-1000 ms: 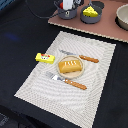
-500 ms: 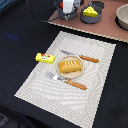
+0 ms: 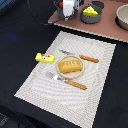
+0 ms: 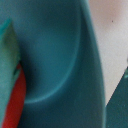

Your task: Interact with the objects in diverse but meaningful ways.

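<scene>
The wrist view is all teal with a bit of red tomato [image 4: 12, 100]. The exterior view shows the gripper [image 3: 67, 7] at the top, open or closed I cannot tell. Cheese [image 3: 90, 10] sits in the saucepan [image 3: 92, 17] beside it. Bread [image 3: 70, 66] lies mid-mat between knife [image 3: 82, 58] and fork [image 3: 67, 81], butter [image 3: 44, 58] at the mat's left edge.

No legible text — butter block [image 3: 45, 58] markings too blurred

A big black table [image 3: 17, 55] fills most of the view. A pale striped mat [image 3: 95, 75] lies on it. At the far edge sits a pinkish-brown board [image 3: 107, 30].
</scene>
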